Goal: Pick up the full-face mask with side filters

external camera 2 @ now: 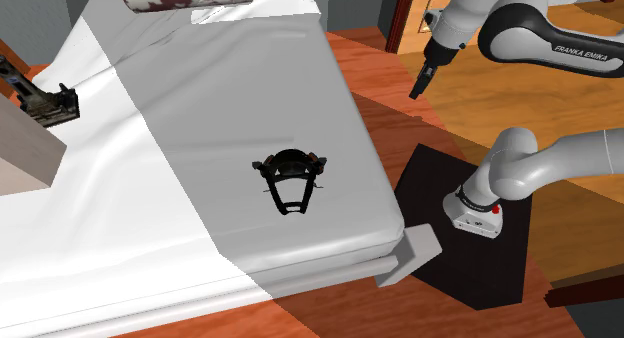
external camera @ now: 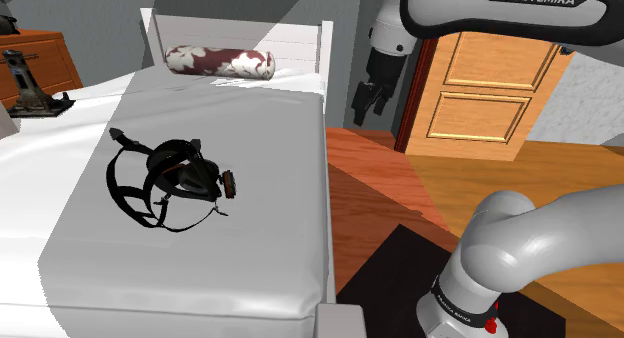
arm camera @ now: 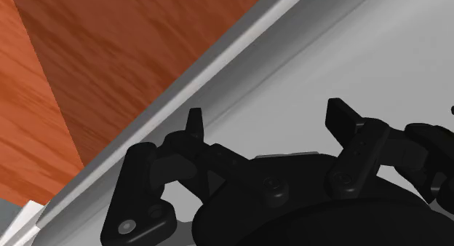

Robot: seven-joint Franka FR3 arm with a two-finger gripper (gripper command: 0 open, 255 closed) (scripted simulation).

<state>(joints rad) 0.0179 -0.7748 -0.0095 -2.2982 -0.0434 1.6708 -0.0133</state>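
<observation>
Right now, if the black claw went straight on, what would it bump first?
Probably the white bed sheet, close to its edge. That shows between the fingertips of the open claw in the wrist view. The reddish-brown wooden floor lies beside, so I'm unsure.

Bed (external camera: 250,246): I found open sheet on every side of the mask (external camera: 178,176). Obstacles logged: patterned bolster (external camera: 220,60) and headboard (external camera: 300,34) at the far end, well apart from it.

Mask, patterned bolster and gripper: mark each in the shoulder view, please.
mask (external camera: 185,174), shoulder view, on its dark facepiece.
patterned bolster (external camera: 220,61), shoulder view, mid-length of its side.
gripper (external camera: 368,112), shoulder view, midway between its fingertips.
</observation>
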